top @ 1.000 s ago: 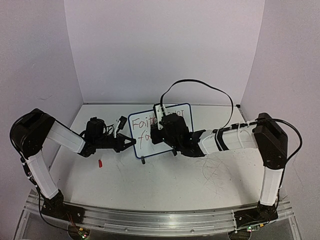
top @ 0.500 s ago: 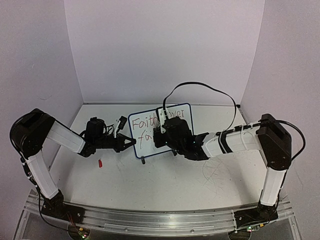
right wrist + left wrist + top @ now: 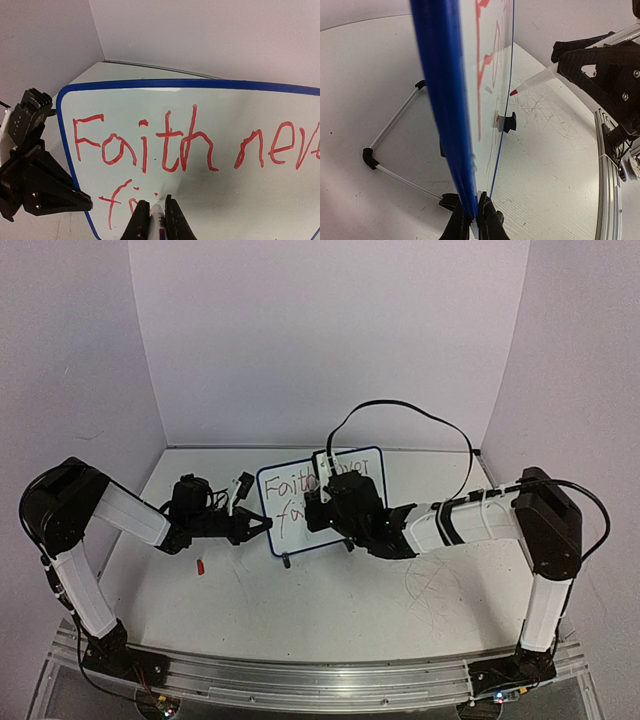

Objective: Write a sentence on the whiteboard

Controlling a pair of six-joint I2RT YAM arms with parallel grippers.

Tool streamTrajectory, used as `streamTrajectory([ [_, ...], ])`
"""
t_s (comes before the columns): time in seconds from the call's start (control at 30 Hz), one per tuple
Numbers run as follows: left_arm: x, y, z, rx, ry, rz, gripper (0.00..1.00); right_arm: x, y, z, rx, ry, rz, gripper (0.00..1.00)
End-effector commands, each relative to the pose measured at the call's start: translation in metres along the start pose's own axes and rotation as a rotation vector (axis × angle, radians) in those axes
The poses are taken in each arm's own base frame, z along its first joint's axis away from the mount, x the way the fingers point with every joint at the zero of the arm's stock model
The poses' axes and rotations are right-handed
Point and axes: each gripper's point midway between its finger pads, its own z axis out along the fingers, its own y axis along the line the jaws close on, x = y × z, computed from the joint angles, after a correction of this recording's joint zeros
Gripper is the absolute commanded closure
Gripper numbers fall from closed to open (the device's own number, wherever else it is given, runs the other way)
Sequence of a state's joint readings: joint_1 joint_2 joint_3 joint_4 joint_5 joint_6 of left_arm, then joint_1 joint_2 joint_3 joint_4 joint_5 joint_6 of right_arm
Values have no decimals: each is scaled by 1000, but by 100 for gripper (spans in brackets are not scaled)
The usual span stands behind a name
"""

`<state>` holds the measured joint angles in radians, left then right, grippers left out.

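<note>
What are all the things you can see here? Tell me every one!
Blue-framed rectangular whiteboard: one, white, standing mid-table.
Handwritten marker lettering: two lines, red, on the whiteboard; lower line only begun.
Plastic marker pen: one, white with red tip, pointing at the board.
Small cap-like piece: one, red, on the table left of the board.
Scribble marks: several, grey, on the table's right part.
Table: one, white.
Left end effector: one, black, pinching the board's edge.
Right end effector: one, black, gripping the pen.

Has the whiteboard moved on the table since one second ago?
No. The whiteboard keeps the same place in the middle of the table, with the left gripper clamped on its left edge.
</note>
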<state>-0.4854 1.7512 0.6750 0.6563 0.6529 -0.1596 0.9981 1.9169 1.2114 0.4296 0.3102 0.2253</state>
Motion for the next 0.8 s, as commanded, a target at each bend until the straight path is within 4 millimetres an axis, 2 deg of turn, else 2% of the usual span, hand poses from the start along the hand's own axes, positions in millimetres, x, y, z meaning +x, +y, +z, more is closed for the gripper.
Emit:
streamTrajectory([
  [0.0,3,15,-1,-84,20,24,100,-18,7,7,3,-52,17,100],
  [0.53,4,16,-1,-86,22,25,100,-8,1,14,44,-26,8,100],
  [0.77,3,16,-1,-87,20,26,100,2,-3,10,54,5,8,100],
])
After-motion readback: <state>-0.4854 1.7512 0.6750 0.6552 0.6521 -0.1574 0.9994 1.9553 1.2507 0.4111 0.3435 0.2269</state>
